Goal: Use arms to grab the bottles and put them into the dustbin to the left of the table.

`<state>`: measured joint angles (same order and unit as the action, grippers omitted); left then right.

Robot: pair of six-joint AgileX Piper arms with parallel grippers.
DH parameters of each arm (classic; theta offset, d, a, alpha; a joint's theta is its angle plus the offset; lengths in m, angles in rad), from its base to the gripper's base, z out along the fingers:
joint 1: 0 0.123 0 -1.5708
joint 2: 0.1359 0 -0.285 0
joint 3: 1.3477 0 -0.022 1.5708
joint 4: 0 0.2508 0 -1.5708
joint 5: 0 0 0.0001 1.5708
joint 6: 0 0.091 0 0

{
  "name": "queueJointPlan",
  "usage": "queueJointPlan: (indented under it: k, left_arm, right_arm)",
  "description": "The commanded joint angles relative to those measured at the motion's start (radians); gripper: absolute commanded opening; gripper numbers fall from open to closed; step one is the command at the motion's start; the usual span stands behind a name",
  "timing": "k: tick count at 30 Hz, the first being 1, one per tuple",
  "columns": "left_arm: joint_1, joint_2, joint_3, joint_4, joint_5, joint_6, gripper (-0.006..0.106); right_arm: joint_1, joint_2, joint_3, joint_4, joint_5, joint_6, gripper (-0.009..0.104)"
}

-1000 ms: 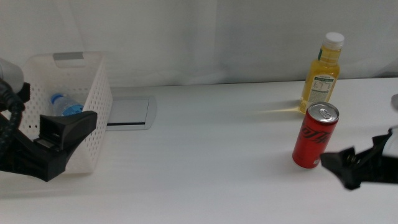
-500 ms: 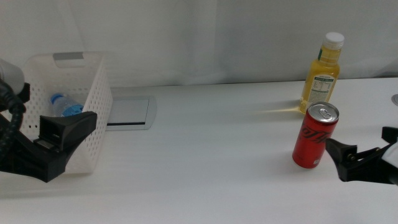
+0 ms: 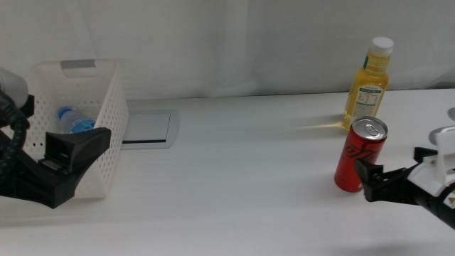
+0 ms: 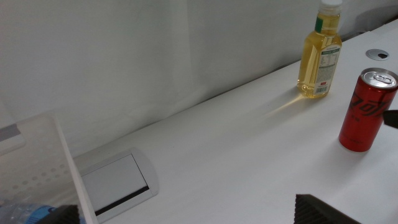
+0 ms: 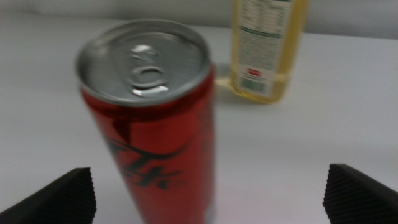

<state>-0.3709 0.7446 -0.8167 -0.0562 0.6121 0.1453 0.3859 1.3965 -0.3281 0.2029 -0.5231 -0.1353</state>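
The right gripper (image 3: 380, 181) hangs low over the table (image 3: 242, 178) at its right side, jaws spread wide and holding nothing; their tips flank a red soda can (image 3: 361, 154) that stands upright just ahead of them, not touched; beyond the can stands the yellow juice bottle (image 3: 368, 84), upright, white cap on, near the back edge. The left gripper (image 3: 67, 160) waits at the left edge beside the dustbin (image 3: 106, 107), jaws parted and empty; inside the white perforated dustbin lies the small water bottle (image 3: 75, 119), blue cap showing; just right of the dustbin a grey plate (image 3: 146, 128) sits flush in the tabletop.
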Motion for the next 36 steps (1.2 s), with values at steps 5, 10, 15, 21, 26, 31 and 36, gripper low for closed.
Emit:
queueJointPlan:
  k: [5,10,15,21,26,31,36]
  left_arm:
    - [-0.007,-0.003,0.005,-0.002,-0.005,0.0,0.089]
    - [-0.007,-0.003,0.005,-0.002,-0.005,0.0,0.089]
    - [-0.007,-0.003,0.005,-0.002,-0.005,0.001,0.089]
    - [-0.007,-0.003,0.007,-0.002,-0.005,0.004,0.089]
    - [-0.007,-0.003,0.007,-0.002,-0.005,0.004,0.089]
    - [-0.007,-0.003,0.007,-0.002,-0.005,0.005,0.089]
    - [-0.007,-0.003,0.007,-0.002,-0.007,0.03,0.089]
  right_arm:
    - [0.006,0.113,-0.002,-0.143,-0.165,0.12,0.103]
    - [0.006,0.191,-0.055,-0.167,-0.195,0.12,0.103]
    - [0.006,0.252,-0.118,-0.165,-0.193,0.12,0.103]
    - [0.006,0.314,-0.169,-0.165,-0.194,0.12,0.099]
    - [0.006,0.345,-0.202,-0.165,-0.188,0.12,0.068]
    - [0.006,0.347,-0.21,-0.165,-0.188,0.12,0.0]
    - [0.013,0.33,-0.21,-0.171,-0.19,0.155,-0.002]
